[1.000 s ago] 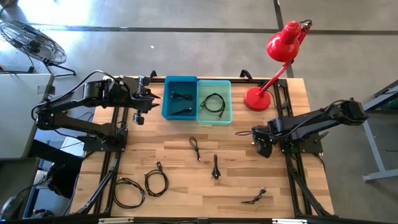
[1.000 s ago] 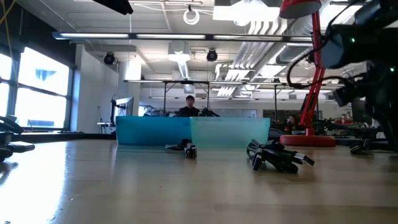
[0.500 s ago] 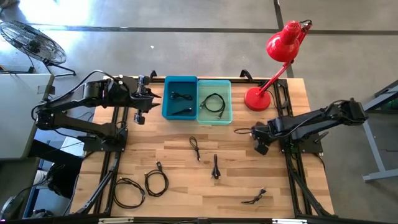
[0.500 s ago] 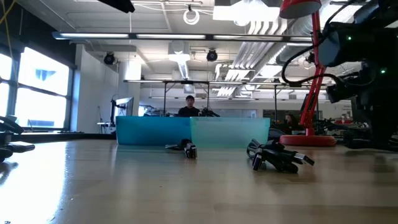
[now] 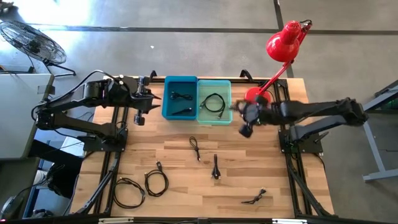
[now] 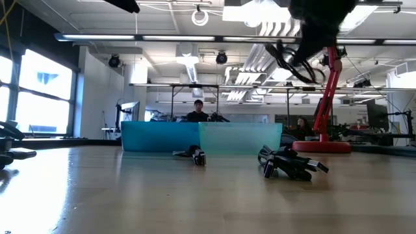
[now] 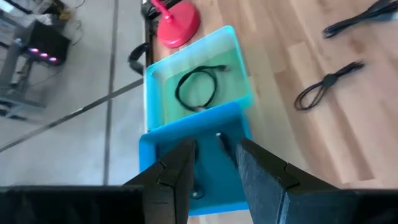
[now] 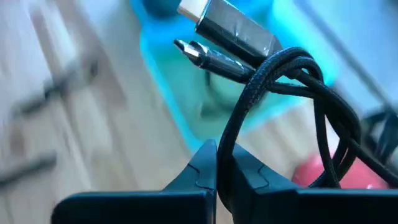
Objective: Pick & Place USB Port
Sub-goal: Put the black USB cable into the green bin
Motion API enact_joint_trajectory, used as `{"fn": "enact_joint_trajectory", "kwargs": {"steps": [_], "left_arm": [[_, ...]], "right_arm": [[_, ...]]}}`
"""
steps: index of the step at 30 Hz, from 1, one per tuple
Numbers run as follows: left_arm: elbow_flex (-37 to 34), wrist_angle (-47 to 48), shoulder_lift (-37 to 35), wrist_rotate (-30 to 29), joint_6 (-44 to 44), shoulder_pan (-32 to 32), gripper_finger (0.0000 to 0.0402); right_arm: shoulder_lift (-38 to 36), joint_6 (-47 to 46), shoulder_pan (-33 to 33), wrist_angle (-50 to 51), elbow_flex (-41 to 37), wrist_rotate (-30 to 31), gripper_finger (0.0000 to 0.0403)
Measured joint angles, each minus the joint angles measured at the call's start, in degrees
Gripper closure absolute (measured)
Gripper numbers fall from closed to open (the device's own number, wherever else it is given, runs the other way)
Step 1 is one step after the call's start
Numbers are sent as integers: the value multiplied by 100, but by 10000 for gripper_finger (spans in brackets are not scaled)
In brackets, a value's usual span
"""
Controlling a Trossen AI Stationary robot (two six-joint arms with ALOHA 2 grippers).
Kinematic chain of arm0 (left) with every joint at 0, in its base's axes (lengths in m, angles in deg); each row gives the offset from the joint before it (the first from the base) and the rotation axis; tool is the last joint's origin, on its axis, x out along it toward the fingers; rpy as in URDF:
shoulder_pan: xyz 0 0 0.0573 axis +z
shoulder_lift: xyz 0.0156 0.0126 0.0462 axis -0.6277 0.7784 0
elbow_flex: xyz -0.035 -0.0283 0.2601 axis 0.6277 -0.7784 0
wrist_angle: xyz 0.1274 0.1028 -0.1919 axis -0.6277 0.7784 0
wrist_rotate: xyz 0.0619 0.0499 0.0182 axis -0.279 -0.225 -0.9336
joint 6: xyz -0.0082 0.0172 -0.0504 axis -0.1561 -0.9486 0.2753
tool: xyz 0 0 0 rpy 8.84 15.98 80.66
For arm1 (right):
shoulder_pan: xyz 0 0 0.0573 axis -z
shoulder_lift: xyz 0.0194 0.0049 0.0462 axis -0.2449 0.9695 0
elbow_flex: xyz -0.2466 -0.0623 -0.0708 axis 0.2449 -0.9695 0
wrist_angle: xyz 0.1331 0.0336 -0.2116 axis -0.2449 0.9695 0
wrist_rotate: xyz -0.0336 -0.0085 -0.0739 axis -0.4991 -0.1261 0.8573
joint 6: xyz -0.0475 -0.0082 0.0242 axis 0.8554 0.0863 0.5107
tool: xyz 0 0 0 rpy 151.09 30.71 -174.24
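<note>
My right gripper (image 5: pixel 245 127) hangs above the table, just right of the light teal bin (image 5: pixel 214 101), shut on a bundled black USB cable (image 8: pixel 292 81). In the low view the cable (image 6: pixel 294 62) dangles high over the table. My left gripper (image 7: pixel 214 165) waits part open just left of the blue bin (image 5: pixel 180 96), nothing between its fingers. Each bin has black cable lying on its floor. Several more bundled cables lie flat on the wood, among them one (image 5: pixel 195 148) and another (image 5: pixel 215 167) in the middle. My right gripper pinches a few strands of the cable's coil (image 8: pixel 231 146) between its two fingers. The two connector ends (image 8: pixel 227 31) stick out beyond the fingertips and the rest of the loop bulges to one side. The cable is lifted clear of the table.
A red desk lamp (image 5: pixel 273 62) stands at the table's far right, its base (image 5: pixel 255 98) close behind my right gripper. Cable bundles lie near the front edge at the left (image 5: pixel 127 190), (image 5: pixel 155 182) and right (image 5: pixel 255 198). A person sits far off in the room (image 6: pixel 198 112).
My right gripper has risen from low over the table's right side and swung toward the far edge and left, up beside the teal bin, carrying the cable bundle, which now hangs clear of the wood.
</note>
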Motion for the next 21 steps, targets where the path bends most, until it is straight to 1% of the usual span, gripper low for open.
{"fn": "enact_joint_trajectory", "kwargs": {"steps": [2, 4, 6, 9, 15, 18, 21], "left_arm": [[1, 57, 0, 205, 98, 0, 284], [1, 152, 0, 409, 200, 0, 284], [-1, 281, 0, 526, 290, -2, 284], [-1, 436, 0, 533, 474, -2, 284], [-1, 622, 0, 533, 740, -1, 284], [-2, 626, 0, 533, 860, -1, 284], [-1, 721, 0, 532, 965, -1, 284]], "right_arm": [[51, 482, 280, -361, 245, -52, 398], [183, 889, 548, -795, 424, -237, 398], [404, 1218, 826, -1217, 582, -574, 398], [873, 1618, 1197, -1679, 823, -1198, 398], [2186, 1759, 1756, -1775, 1268, -2226, 399], [2745, 1769, 1908, -1765, 1437, -2416, 399], [3172, 1775, 2011, -1735, 1557, -2439, 399]]}}
